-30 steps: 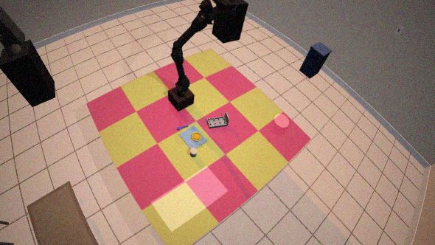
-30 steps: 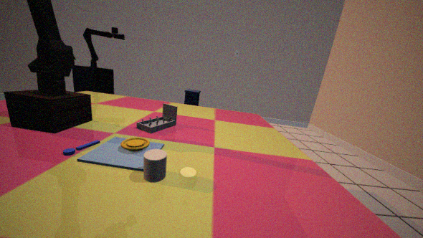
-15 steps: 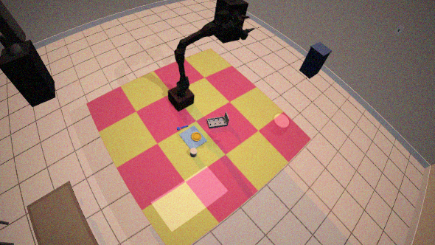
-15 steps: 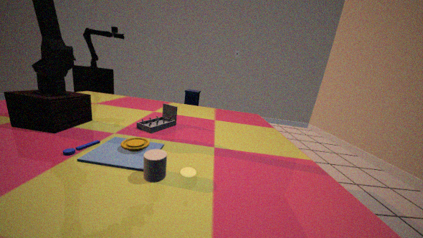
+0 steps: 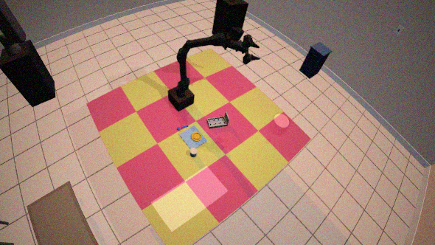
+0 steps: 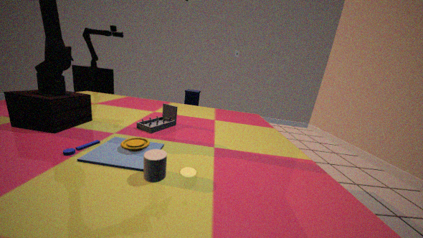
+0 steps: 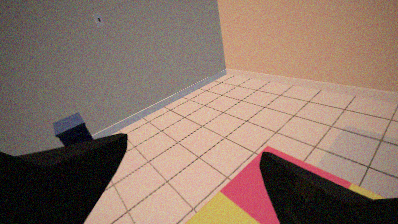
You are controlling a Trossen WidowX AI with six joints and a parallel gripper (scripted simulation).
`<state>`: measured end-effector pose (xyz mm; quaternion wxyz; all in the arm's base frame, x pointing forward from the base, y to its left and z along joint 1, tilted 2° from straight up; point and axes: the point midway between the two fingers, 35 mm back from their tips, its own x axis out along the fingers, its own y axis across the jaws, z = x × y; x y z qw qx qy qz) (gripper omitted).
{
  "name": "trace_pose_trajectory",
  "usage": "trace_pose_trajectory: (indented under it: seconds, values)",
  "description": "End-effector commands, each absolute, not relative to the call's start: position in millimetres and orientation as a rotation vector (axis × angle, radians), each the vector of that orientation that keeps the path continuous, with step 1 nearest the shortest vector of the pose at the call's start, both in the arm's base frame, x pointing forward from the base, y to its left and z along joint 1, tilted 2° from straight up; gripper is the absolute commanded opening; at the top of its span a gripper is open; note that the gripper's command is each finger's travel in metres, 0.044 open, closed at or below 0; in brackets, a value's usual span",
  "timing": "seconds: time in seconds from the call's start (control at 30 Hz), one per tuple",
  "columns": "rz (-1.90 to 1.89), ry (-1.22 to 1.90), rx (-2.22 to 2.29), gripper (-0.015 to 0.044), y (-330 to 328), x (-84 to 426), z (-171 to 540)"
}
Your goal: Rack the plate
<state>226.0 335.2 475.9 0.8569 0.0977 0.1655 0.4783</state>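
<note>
The orange plate (image 5: 196, 136) (image 6: 135, 143) lies flat on a blue square mat (image 5: 187, 139) (image 6: 104, 156). The grey dish rack (image 5: 217, 122) (image 6: 156, 124) stands a short way from the mat, with short pegs in rows and a tall panel at one end; no plate is in it. My gripper (image 5: 256, 52) (image 7: 195, 150) is open and empty, raised high above the table and far from both plate and rack. Its fingers frame floor tiles and a table corner in the wrist view. The exterior view does not show the gripper.
A cup-like cylinder (image 5: 193, 152) (image 6: 155, 165), dark with a pale top, stands beside the mat's near edge. A blue spoon-like utensil (image 5: 182, 128) (image 6: 87, 145) lies at the mat's other side. A dark blue box (image 5: 315, 60) (image 6: 192, 97) (image 7: 73, 129) stands beyond the table.
</note>
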Motion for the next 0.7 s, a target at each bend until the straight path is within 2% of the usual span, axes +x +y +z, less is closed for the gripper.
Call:
trace_pose_trajectory:
  seconds: [0.0, 0.33, 0.67]
  values:
    - [0.919, 0.4, 0.141, 0.04, 323.8, 253.5, 447.6]
    - [0.671, 0.588, -0.021, 0.04, 262.1, 326.3, 363.8]
    - [0.445, 0.83, -0.138, 0.04, 171.2, 368.9, 280.3]
